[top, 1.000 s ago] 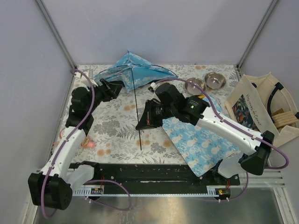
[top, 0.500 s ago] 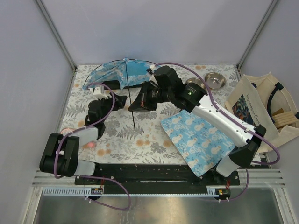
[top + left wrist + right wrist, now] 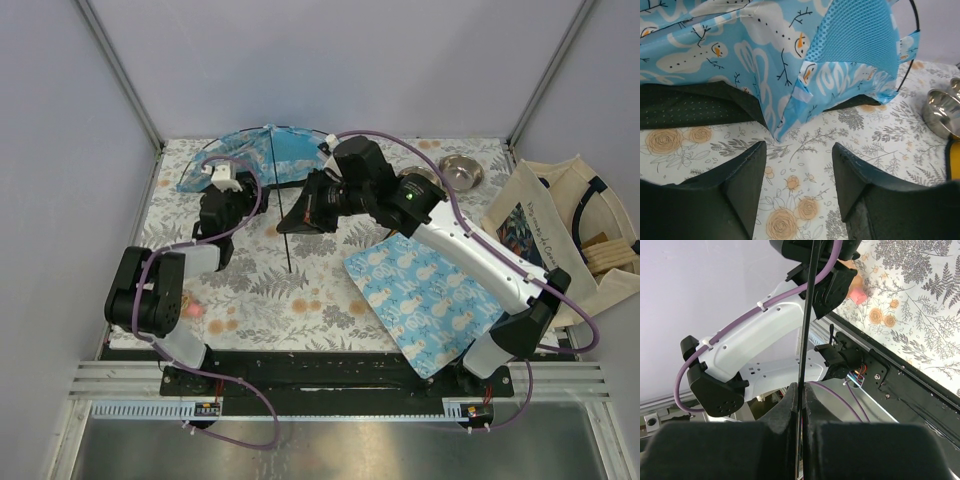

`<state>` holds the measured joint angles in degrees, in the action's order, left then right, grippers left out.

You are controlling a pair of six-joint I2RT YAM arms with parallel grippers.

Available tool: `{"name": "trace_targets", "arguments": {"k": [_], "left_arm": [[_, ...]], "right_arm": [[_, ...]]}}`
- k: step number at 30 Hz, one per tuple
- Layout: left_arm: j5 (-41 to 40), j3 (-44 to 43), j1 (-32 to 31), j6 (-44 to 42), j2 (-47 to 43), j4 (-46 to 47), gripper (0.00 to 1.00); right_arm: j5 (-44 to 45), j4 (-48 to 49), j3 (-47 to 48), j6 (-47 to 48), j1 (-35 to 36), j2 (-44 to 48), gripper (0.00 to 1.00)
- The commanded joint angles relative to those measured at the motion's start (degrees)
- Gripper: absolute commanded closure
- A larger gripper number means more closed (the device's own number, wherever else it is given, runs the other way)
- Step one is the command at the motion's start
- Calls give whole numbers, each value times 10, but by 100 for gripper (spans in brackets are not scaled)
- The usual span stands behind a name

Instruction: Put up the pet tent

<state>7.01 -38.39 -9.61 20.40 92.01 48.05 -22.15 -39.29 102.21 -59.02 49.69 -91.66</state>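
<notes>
Pet tent (image 3: 250,150) half-raised at the far edge of the bench (image 3: 330,300), toward the far-left corner. Right hand (image 3: 801,390) pinched shut on thin black pole (image 3: 286,255); left hand (image 3: 798,152) parted, empty, just short of the tent. Risk: springy pole slipping the narrow pinch, whipping back, flattening the tent.

Partly raised snowman-print pet tent (image 3: 250,152)

The pet tent (image 3: 755,55) is smooth printed cloth with a mesh panel (image 3: 855,35); the bowl (image 3: 940,112) beside it, glossy metal.
</notes>
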Motion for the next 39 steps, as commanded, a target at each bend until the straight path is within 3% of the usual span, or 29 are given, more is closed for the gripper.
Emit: {"name": "trace_targets", "arguments": {"k": [1, 9, 17, 25, 27, 31, 33, 34, 36, 39], "left_arm": [[-11, -51, 7, -45, 28, 16, 44], [-6, -97, 20, -26, 70, 0, 54], [12, -126, 21, -1, 95, -16, 56], [-20, -134, 21, 17, 98, -44, 63], [-26, -137, 21, 23, 98, -57, 69], [-35, -145, 21, 31, 93, -83, 90], [-32, -151, 21, 35, 94, -91, 83], [-28, -155, 21, 39, 96, -92, 69], [-23, -160, 21, 46, 100, -94, 56], [-16, -165, 21, 57, 106, -91, 52]], "right_arm": [[14, 40, 29, 8, -14, 16, 100], [10, 62, 17, -3, -18, 23, 100], [2, 76, 8, -14, -20, 24, 100], [3, 88, 15, -22, -22, 23, 100], [2, 92, 11, -27, -23, 24, 100], [-3, 103, 4, -32, -25, 24, 100], [-4, 104, 4, -32, -25, 25, 100], [-5, 105, 4, -33, -26, 24, 100], [-4, 105, 3, -33, -26, 24, 100], [-6, 105, 2, -35, -27, 24, 100]]}}
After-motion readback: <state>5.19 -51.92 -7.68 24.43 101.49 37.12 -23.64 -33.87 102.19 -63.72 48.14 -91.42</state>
